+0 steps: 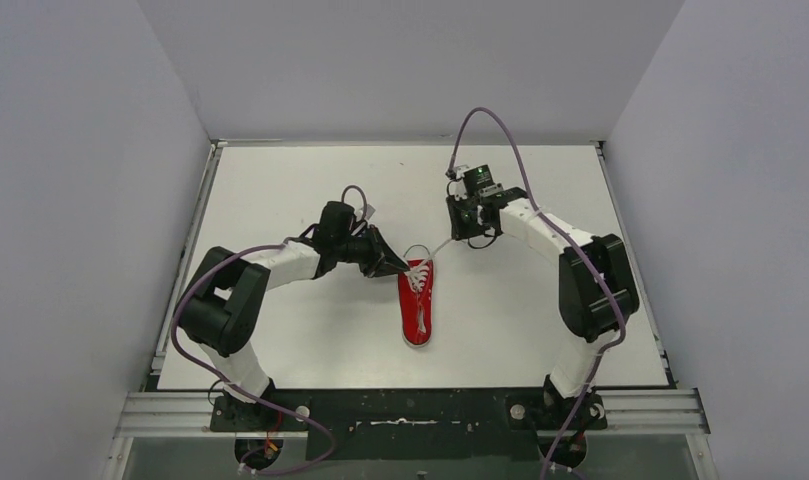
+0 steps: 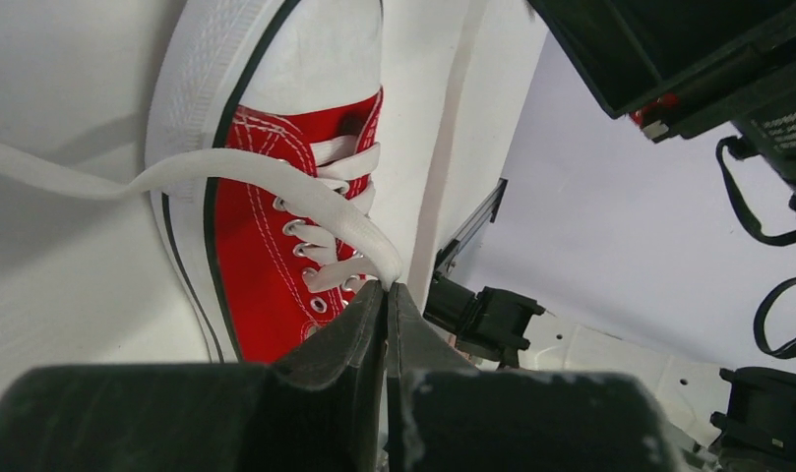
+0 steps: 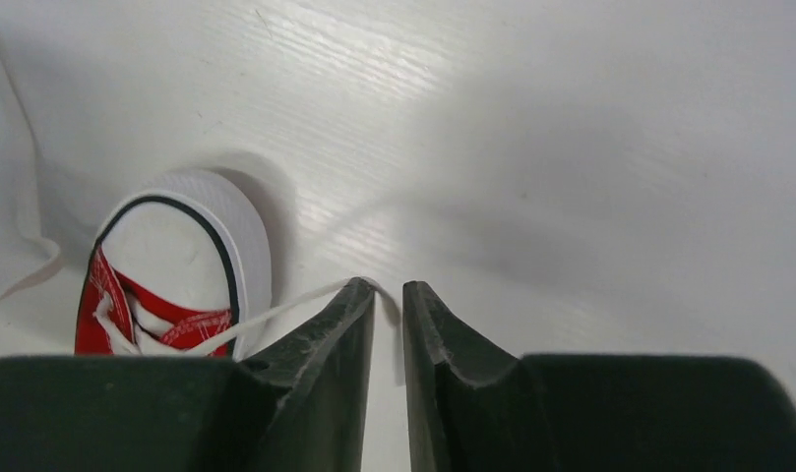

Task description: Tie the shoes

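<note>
The red sneaker (image 1: pixel 417 305) lies in the middle of the white table, its white toe cap pointing to the far side. My left gripper (image 1: pixel 405 268) is at its far left side, shut on a white lace (image 2: pixel 275 177) that crosses the shoe (image 2: pixel 266 246); its fingers meet at the lace (image 2: pixel 387 286). My right gripper (image 1: pixel 460 232) is up and right of the toe. Its jaws (image 3: pixel 389 287) stand a narrow gap apart. The other lace (image 3: pixel 285 303) runs straight from the shoe (image 3: pixel 177 265), bends over one of my right gripper's fingertips and dips into the gap.
The white table (image 1: pixel 310 180) is closed in by grey walls on three sides, with metal rails along its left and right edges. A black base bar (image 1: pixel 410 410) runs along the near edge. The right arm (image 2: pixel 610 354) shows beyond the shoe in the left wrist view.
</note>
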Controlling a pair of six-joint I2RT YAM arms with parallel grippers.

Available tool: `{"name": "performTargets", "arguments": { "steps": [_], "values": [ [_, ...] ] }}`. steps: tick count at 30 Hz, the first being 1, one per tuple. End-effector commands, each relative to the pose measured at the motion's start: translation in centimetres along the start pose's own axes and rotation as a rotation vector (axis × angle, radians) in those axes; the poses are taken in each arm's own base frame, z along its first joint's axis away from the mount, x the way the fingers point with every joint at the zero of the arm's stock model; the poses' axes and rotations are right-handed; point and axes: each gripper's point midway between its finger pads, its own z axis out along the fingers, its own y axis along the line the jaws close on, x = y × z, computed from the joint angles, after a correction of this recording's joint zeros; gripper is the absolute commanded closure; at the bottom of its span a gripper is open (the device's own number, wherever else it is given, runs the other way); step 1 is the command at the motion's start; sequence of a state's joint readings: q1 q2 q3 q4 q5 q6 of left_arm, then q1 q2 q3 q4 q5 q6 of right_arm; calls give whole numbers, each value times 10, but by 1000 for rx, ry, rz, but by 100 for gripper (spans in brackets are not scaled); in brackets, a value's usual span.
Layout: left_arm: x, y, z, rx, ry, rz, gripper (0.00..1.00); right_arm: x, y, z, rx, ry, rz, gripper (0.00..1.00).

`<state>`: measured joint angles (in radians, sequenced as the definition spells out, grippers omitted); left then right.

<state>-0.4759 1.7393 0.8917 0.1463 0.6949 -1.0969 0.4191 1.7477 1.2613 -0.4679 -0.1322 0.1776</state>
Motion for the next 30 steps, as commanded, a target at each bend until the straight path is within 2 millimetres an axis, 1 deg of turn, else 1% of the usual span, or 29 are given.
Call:
{"name": "performTargets", "arguments": {
  "steps": [1, 2, 3, 4, 5, 6, 7, 8, 10, 12, 15, 18, 19, 21, 23, 26, 30],
  "values": [
    [-8, -14, -4, -14, -20, -60, 100, -23, 20, 5, -124, 52, -98, 70],
    [-8, -14, -5, -17, -24, -70, 100, -15, 18, 3, -125, 97, -101, 66],
    [-8, -14, -5, -23, -29, -77, 100, -9, 14, -1, -100, 120, -99, 58],
    [-9, -12, -6, -33, -33, -84, 100, -4, 15, -8, -110, 121, -99, 53],
    [-9, -11, -7, -42, -37, -88, 100, -9, 19, -22, -131, 70, -109, 49],
    [-10, -11, -7, -49, -38, -93, 100, -7, 21, -30, -144, 38, -121, 46],
    [-10, -10, -7, -57, -39, -99, 100, 0, 27, -38, -183, 2, -144, 45],
    [-11, -11, -8, -58, -42, -102, 100, 1, 34, -47, -228, -52, -173, 44],
    [-9, -8, -9, -81, -41, -127, 100, 2, 56, -60, -364, -176, -232, 39],
    [-9, -11, -9, -75, -41, -139, 100, 10, 80, -66, -473, -252, -344, 37],
    [-9, -14, -10, -68, -43, -150, 100, 23, 108, -61, -489, -287, -507, 37],
    [-9, -15, -10, -64, -40, -165, 100, 25, 125, -50, -488, -294, -578, 39],
    [-9, -16, -10, -59, -41, -168, 100, 23, 127, -47, -481, -304, -588, 39],
    [-9, -17, -10, -57, -43, -176, 100, 14, 123, -40, -422, -341, -600, 39],
    [-8, -17, -11, -59, -39, -183, 100, 13, 127, -38, -428, -354, -640, 38],
    [-9, -17, -11, -60, -38, -194, 100, 23, 128, -31, -435, -311, -684, 39],
    [-11, -21, -11, -55, -42, -194, 100, 32, 129, -34, -422, -304, -720, 43]
  ]
}}
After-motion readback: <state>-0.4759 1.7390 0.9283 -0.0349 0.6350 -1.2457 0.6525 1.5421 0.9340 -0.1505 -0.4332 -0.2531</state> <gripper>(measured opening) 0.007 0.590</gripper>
